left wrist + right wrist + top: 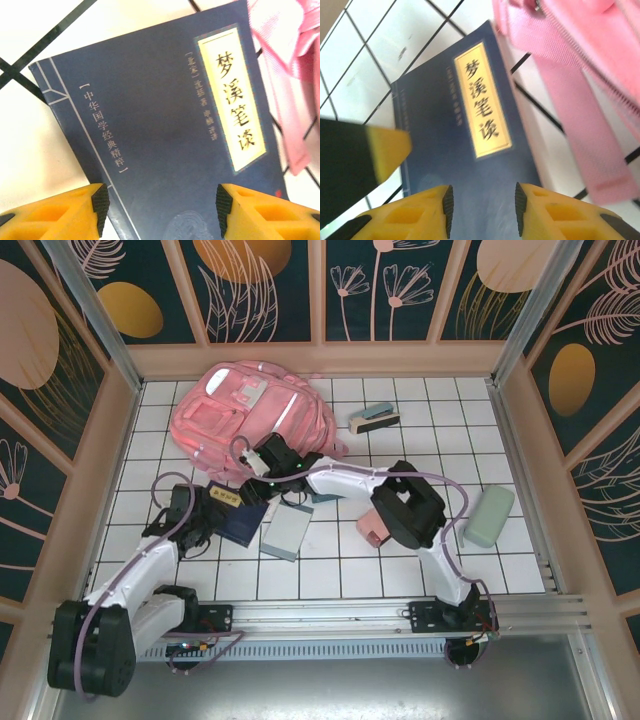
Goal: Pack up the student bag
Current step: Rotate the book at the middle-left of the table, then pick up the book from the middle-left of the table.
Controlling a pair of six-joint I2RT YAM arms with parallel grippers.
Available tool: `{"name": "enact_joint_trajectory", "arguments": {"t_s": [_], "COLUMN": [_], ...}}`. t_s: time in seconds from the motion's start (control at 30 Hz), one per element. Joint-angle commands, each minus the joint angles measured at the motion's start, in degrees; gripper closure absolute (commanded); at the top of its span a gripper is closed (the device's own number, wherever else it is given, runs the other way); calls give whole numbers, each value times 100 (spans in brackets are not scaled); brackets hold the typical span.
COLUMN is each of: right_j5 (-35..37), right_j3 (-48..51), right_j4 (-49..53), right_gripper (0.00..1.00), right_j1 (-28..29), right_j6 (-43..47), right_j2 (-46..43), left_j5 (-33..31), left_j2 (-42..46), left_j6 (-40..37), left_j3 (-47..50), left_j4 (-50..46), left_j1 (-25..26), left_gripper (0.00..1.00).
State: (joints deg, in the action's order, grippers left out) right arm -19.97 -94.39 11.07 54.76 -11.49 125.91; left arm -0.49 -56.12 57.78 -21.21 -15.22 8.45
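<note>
The student bag point(250, 410), a big pink backpack, lies at the back left of the tiled floor; its pink strap point(580, 120) hangs next to a dark blue book point(235, 518) with a yellow title label point(235, 100). My left gripper point(205, 508) hovers open over the book's lower cover point(150, 140), its jaws point(162, 202) wide apart with nothing between them. My right gripper point(258, 468) is also open above the same book point(445, 130), near the bag's lower edge, with nothing held point(483, 210). One yellow finger of the left gripper point(385, 150) shows in the right wrist view.
A grey book point(285, 533) lies beside the blue one. A small pink box point(375, 528) sits under the right arm's elbow. A pale green pouch point(487, 515) lies at the right, a stapler-like item point(373, 418) at the back. Walls enclose the floor.
</note>
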Motion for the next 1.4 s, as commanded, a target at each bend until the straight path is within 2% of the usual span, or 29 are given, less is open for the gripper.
{"name": "enact_joint_trajectory", "arguments": {"t_s": [0.0, 0.13, 0.27, 0.4, 0.57, 0.7, 0.8, 0.9, 1.1, 1.2, 1.37], "right_j5": [-45, 216, 250, -104, -625, -878, -1084, -1148, -1289, -1331, -1366], "right_j3": [-278, -253, -135, -88, -19, -5, -8, -9, 54, 45, 42], "right_j4": [413, 346, 290, 273, 253, 207, 154, 142, 42, 33, 36], "right_gripper": [60, 54, 54, 56, 64, 66, 66, 66, 66, 66, 65], "right_j1": [-9, -26, -64, -30, 108, 169, 167, 159, 21, -25, -27], "right_j6": [219, 200, 240, 217, 135, -9, -124, -169, -295, -315, -339], "right_j2": [495, 627, 637, 663, 684, 679, 664, 646, 520, 474, 488], "left_j5": [-15, 58, 170, 298, 347, 747, 1032, 1123, 627, 730, 884], "left_j2": [258, 345, 323, 229, 52, -2, 257, 968, 2472, 2503, 1919], "left_j6": [278, 409, 514, 572, 583, 763, 792, 752, 821, 925, 846], "left_j3": [209, 317, 474, 699, 940, 1323, 1396, 1293, 1478, 1737, 1722], "left_j4": [110, -3, 96, 440, 866, 1926, 2533, 2647, 2247, 2392, 2533], "left_j1": [-32, -32, -32, -27, -27, -28, -27, -30, -27, -27, -28], "left_gripper": [38, 38, 37, 37, 37, 40, 43, 45, 44, 44, 47]}}
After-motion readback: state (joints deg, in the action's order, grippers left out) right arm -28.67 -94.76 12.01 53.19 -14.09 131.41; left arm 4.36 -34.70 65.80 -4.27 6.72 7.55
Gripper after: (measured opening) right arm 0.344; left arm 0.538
